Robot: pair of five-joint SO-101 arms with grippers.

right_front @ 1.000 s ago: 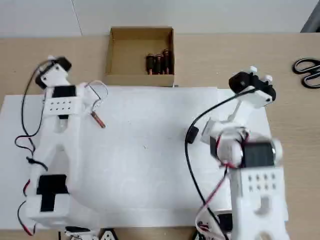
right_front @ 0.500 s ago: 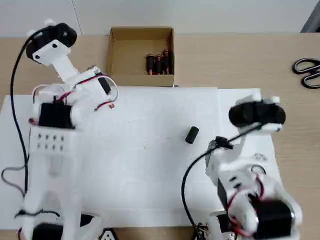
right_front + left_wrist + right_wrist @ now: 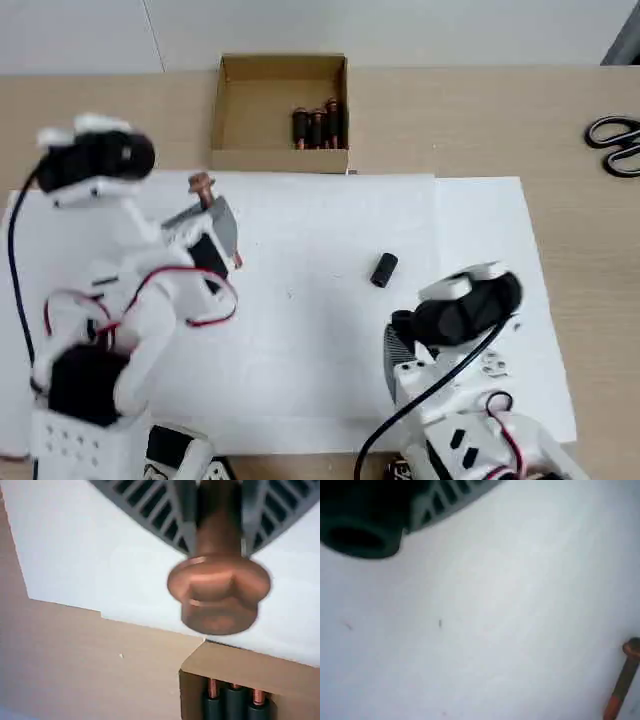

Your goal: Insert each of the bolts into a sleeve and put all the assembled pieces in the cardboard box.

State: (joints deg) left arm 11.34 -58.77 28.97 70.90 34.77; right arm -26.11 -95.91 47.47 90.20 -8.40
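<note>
The copper bolt (image 3: 219,590) is pinched between the left gripper's (image 3: 219,510) ribbed jaws with its head sticking out. It sits over the far left part of the white sheet (image 3: 300,350), near the front wall of the cardboard box (image 3: 280,160). Three finished bolt-in-sleeve pieces (image 3: 318,127) lie side by side inside the box, toward its right side. One loose black sleeve (image 3: 384,270) lies on the sheet, just apart from the right gripper (image 3: 398,338). Honestly can't tell if that one is spread or closed. Scissors (image 3: 615,142) lie on the table (image 3: 480,110) off at the far right.
</note>
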